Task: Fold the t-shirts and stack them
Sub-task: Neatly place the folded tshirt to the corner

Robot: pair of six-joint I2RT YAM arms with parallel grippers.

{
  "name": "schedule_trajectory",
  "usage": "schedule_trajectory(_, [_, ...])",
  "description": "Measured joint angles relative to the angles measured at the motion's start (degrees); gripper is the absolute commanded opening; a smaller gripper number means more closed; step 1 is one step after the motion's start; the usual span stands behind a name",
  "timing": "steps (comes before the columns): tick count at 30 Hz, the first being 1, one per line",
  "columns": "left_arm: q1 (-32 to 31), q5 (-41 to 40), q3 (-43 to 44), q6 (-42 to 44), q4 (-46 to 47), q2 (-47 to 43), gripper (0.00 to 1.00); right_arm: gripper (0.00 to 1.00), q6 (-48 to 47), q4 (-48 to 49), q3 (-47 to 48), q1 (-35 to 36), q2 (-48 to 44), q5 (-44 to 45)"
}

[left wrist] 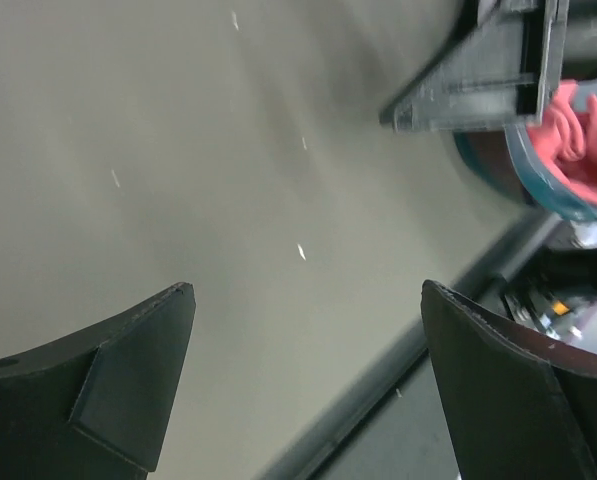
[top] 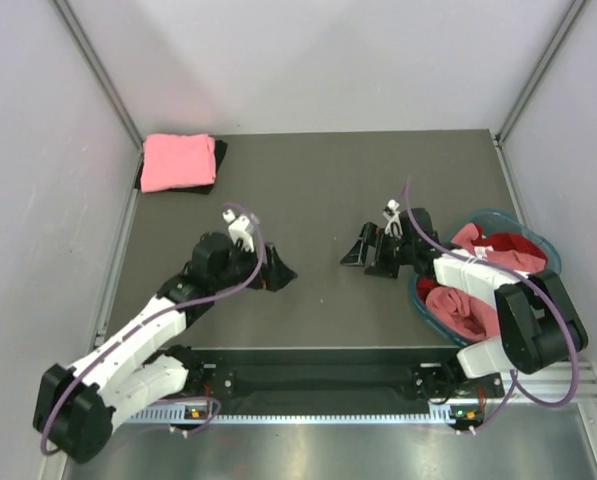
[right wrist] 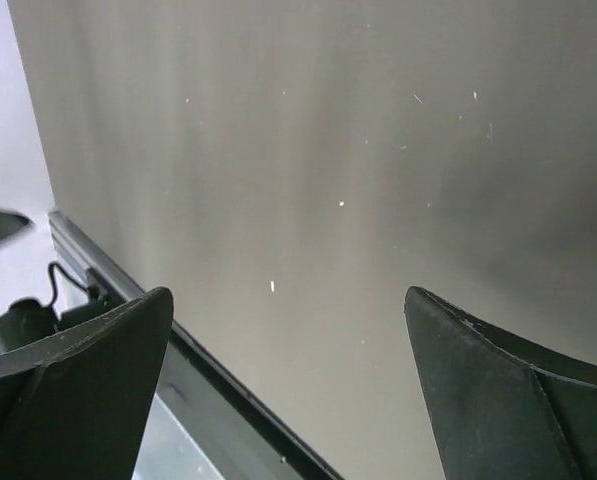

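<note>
Both left end effector (top: 280,272) and right end effector (top: 355,252) gape wide, empty, above the desk (top: 318,180). Just to the right of the right one a teal basket (top: 498,214) holds crumpled t-shirts (top: 456,306); far beyond the left, a folded pink t-shirt (top: 178,161) tops a black t-shirt (top: 218,158).

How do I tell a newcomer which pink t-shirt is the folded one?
Go to the far left corner of the dark table. A salmon pink t-shirt lies there, on top of a black t-shirt. It is a flat, neat rectangle, unlike the crumpled pink t-shirt in the teal basket on the right.
</note>
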Motion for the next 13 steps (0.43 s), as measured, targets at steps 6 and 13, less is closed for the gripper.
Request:
schedule_trajectory(6, [0.0,-1.4,-17.4,-7.8,4.5,-18.6,0.99,1.00,5.9,10.4,-6.8,1.9,-0.9,3.0])
schedule_trajectory(13, [0.0,-9.2,-29.3,-17.1,4.9,-44.2,0.99,1.00,14.0,28.9,-19.3,2.1,-1.5,1.0])
